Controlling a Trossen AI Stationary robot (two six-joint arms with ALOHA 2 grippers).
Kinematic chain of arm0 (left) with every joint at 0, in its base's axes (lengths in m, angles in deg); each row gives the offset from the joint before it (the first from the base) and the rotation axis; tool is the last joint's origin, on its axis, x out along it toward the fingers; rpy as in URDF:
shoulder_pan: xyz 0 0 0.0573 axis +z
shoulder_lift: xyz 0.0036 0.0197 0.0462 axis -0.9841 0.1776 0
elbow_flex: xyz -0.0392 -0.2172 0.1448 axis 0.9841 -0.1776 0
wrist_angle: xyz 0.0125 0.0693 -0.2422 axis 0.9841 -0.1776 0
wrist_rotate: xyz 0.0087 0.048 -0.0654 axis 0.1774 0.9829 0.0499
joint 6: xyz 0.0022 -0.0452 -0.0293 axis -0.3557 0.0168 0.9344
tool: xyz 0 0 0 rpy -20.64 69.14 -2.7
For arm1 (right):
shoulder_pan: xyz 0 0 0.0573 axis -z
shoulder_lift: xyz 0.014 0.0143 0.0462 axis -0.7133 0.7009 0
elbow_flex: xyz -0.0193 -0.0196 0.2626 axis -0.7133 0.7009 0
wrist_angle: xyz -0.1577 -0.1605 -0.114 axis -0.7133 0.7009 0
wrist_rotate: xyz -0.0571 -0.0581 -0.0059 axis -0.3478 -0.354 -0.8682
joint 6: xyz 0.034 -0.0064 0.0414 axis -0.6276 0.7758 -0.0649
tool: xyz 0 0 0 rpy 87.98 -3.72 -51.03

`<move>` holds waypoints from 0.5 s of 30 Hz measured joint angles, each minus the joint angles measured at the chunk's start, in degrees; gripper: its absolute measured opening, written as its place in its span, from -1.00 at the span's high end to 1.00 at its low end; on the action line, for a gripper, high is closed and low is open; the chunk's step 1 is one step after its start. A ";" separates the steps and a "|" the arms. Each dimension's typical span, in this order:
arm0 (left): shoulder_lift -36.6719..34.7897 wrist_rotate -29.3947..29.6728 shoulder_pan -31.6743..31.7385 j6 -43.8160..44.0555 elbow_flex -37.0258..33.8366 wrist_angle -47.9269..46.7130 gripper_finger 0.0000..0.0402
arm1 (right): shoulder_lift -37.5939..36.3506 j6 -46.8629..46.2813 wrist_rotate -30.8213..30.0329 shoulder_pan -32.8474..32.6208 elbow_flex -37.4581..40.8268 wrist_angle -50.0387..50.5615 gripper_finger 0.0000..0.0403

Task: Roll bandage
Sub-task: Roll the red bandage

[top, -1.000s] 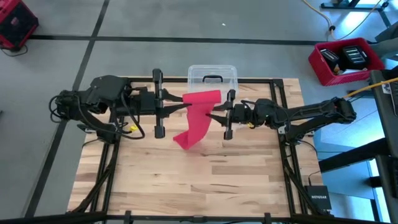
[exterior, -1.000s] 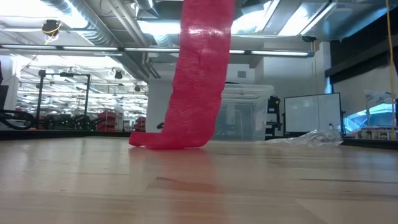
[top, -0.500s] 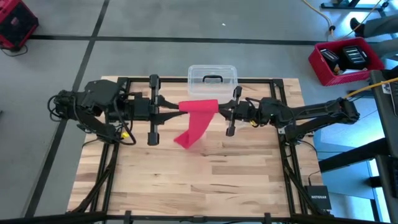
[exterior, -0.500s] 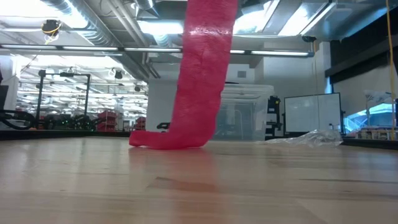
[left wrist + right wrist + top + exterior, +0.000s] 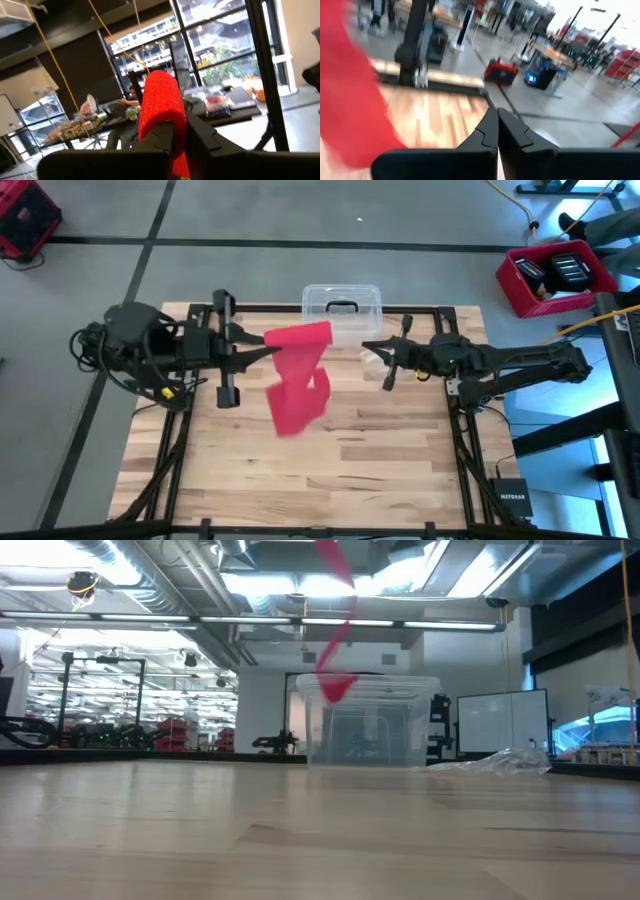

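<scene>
Bandage [image 5: 297, 380] — bright red soft fabric band with a fine woven texture, hanging in loose folds above the wooden slat table [image 5: 330, 470]. In the low view its lower end [image 5: 335, 688] is clear of the tabletop, twisted and narrow.

Left gripper [image 5: 262, 350]: fingers pinched together on the upper end of the bandage, which drapes over the fingertips as a rounded red hump [image 5: 161, 107] in the left wrist view. The rest of the strip hangs just beside and below this gripper, toward the table's middle.

Right gripper [image 5: 368, 346]: fingers pressed together, nothing between them [image 5: 497, 127] — it sits apart from the bandage.

Clear plastic box [image 5: 342, 304] with dark handle stands at the far table edge, behind the bandage.
</scene>
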 joint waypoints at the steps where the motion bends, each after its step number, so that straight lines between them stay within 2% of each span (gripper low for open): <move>1: -0.14 0.01 0.10 -0.03 0.00 0.63 0.91 | -0.07 -0.21 0.01 0.00 0.00 1.38 0.99; 9: -0.04 0.13 0.87 -0.09 0.00 0.61 0.91 | 0.46 -8.07 9.56 0.00 0.02 3.45 0.91; 12: -0.02 0.13 0.87 -1.17 0.00 0.70 0.91 | 0.80 -10.79 11.08 0.00 0.02 3.65 0.78; 15: 0.02 0.11 0.89 -1.22 0.00 0.68 0.91 | 1.09 -12.68 11.58 0.00 0.02 4.76 0.56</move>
